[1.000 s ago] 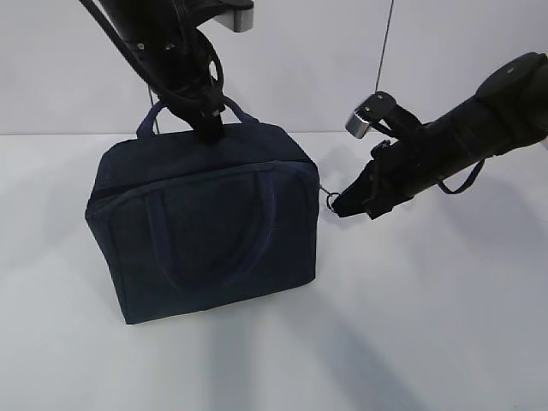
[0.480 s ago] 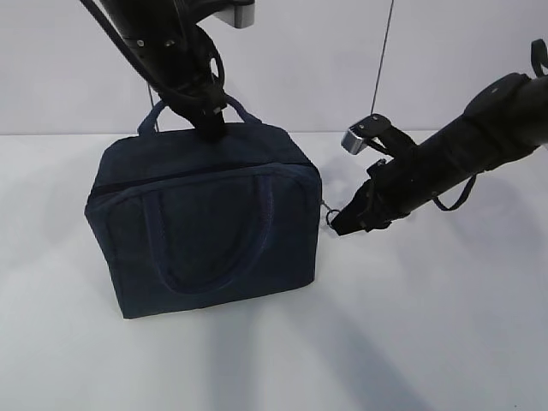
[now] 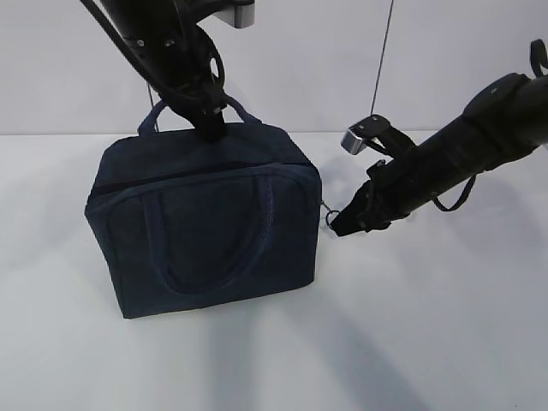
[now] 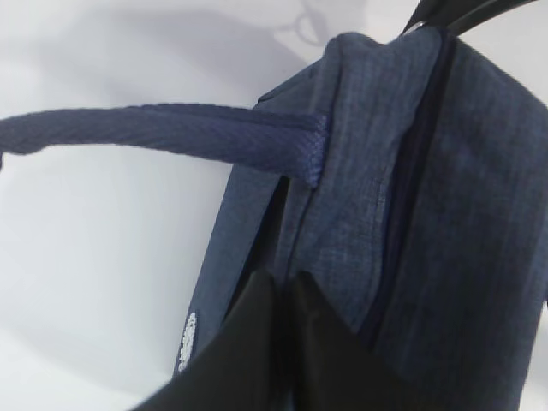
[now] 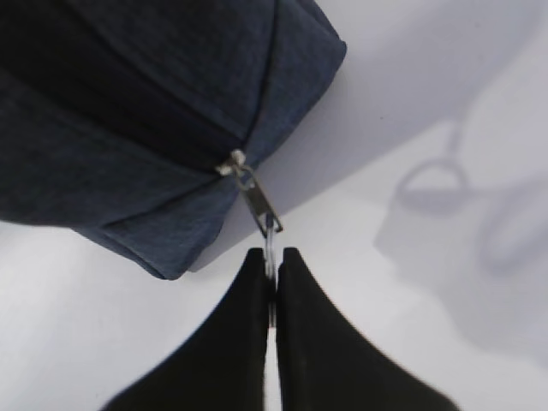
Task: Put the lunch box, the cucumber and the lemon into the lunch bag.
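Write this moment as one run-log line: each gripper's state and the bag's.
left gripper: shut on lunch bag top | right gripper: shut on ring pull | zipper: closed

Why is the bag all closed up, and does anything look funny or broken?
Nothing looks broken or spilled. The lunch bag stands upright, zipped shut. The right gripper pinches the silver ring pull at the bag's end, and the left gripper holds its top edge. No food or lunch box is in view.

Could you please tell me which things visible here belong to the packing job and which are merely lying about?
Part of the job:
- lunch bag, zipped shut
- ring pull, pinched by the right gripper
- left gripper, closed on the bag's top edge

Lying about:
- nothing else shows on the table; lunch box, cucumber and lemon are not visible
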Controlling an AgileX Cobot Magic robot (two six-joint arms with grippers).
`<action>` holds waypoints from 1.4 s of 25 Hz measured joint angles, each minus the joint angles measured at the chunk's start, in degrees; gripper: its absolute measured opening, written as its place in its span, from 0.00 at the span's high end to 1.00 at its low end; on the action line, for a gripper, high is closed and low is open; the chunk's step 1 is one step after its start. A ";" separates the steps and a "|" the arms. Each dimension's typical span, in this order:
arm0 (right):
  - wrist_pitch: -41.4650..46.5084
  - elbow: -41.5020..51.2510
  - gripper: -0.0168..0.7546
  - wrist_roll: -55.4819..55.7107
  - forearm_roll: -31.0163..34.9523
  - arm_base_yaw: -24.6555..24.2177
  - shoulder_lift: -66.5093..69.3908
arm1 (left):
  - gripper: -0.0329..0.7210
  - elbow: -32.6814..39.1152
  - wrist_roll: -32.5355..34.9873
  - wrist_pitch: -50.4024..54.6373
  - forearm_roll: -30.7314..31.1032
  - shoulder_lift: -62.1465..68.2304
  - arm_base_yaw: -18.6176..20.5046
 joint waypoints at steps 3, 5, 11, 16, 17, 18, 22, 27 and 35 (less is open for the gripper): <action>0.24 0.00 1.00 0.81 -0.90 0.00 0.14 | 0.95 0.00 0.00 0.00 0.00 0.00 -0.08; 0.45 -0.11 1.00 2.17 -1.90 0.00 0.27 | 0.95 0.00 0.00 0.00 -0.23 0.00 -0.12; 0.82 -0.45 1.00 4.21 -3.64 0.00 0.39 | 0.95 0.00 0.10 0.00 -0.35 0.00 -0.21; 0.94 -0.45 1.00 4.43 -3.76 0.00 0.39 | 0.95 0.00 0.10 0.00 -0.35 0.00 -0.21; 1.04 -0.45 1.00 4.43 -3.76 0.00 0.39 | 0.95 0.00 0.10 0.00 -0.35 0.00 -0.21; 1.32 -0.45 1.00 4.43 -3.76 0.00 0.39 | 0.95 0.00 0.10 0.00 -0.35 0.00 -0.21; 1.99 -0.45 0.99 4.73 -3.76 0.00 0.39 | 0.95 0.00 0.10 0.00 -0.35 0.00 -0.21; 1.99 -0.34 0.86 5.37 -4.54 -0.13 0.60 | 0.95 0.00 0.10 0.00 0.11 0.00 -0.21; 1.99 -0.25 0.46 8.14 -4.91 -0.13 -2.38 | 0.95 0.00 0.10 0.00 0.45 0.00 -0.09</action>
